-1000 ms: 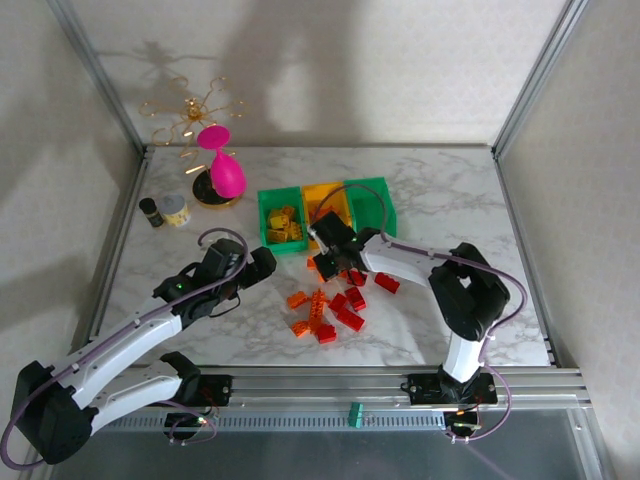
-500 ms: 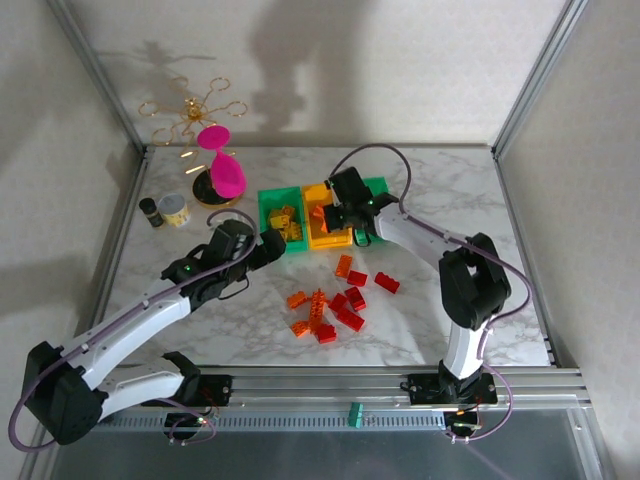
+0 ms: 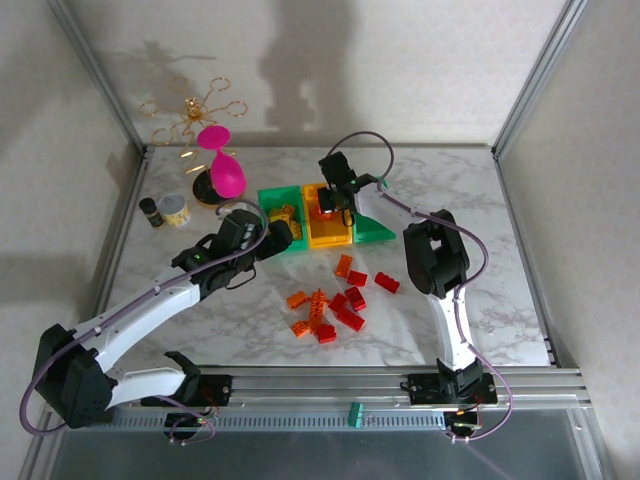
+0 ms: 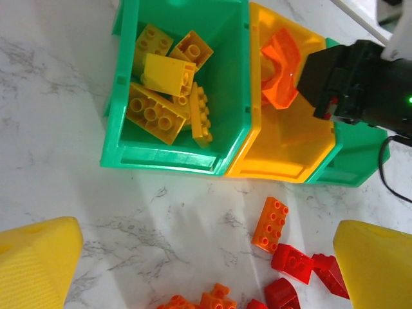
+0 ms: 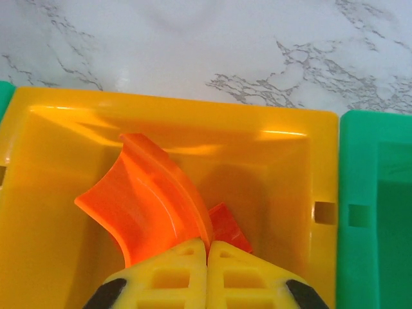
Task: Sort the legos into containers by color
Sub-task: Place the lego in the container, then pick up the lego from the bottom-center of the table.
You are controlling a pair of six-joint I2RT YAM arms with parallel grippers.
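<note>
Table: marble; loose red and orange legos mid-surface.
Left gripper: I see it spread wide near the green bin.
Right gripper: pressed together, tips against an orange lego inside the middle bin.

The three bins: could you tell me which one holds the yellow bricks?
The green bin at the left end; the middle bin holds orange pieces instead.

2 white arms, black joints, purplish cables, yellow fingers.
</note>
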